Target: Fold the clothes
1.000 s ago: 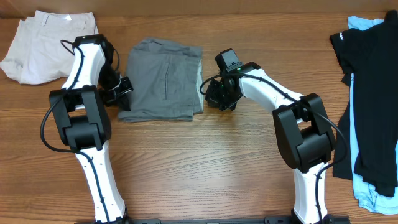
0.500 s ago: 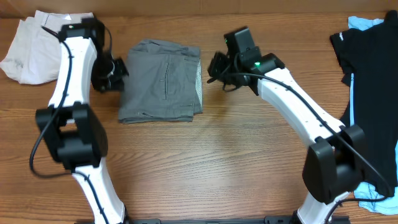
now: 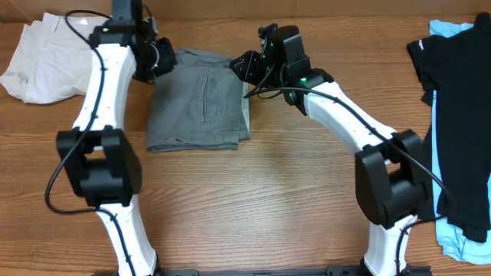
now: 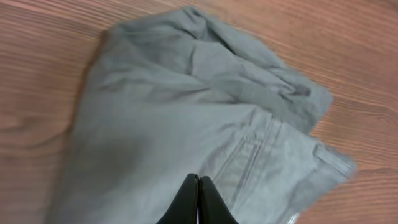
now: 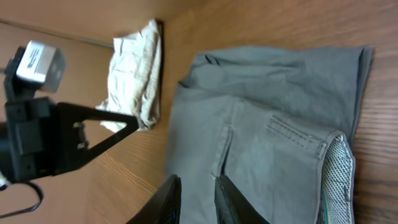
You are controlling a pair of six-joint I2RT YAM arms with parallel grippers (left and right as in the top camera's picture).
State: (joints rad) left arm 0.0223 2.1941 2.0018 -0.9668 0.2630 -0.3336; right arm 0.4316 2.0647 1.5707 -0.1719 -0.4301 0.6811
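Observation:
The grey shorts (image 3: 199, 100) lie folded in a rectangle on the wooden table, side seam and pocket slit facing up. My left gripper (image 3: 159, 58) hovers at their far left corner. Seen from the left wrist, its fingers (image 4: 199, 179) are shut, tip to tip, with nothing between them and grey cloth (image 4: 186, 124) below. At the far right corner is my right gripper (image 3: 245, 66). In its wrist view its jaws (image 5: 196, 180) stand slightly open and empty above the shorts (image 5: 267, 124). A mesh pocket lining (image 5: 339, 168) shows at the shorts' edge.
Cream shorts (image 3: 46, 57) lie crumpled at the far left, also seen in the right wrist view (image 5: 140, 68). A pile of black (image 3: 453, 115) and light-blue garments (image 3: 459, 239) covers the right edge. Bare wood (image 3: 253, 199) spreads in front of the grey shorts.
Both arms have moved from the shorts' side edges toward the far corners. The right gripper's jaws have parted a little; the left stayed shut.

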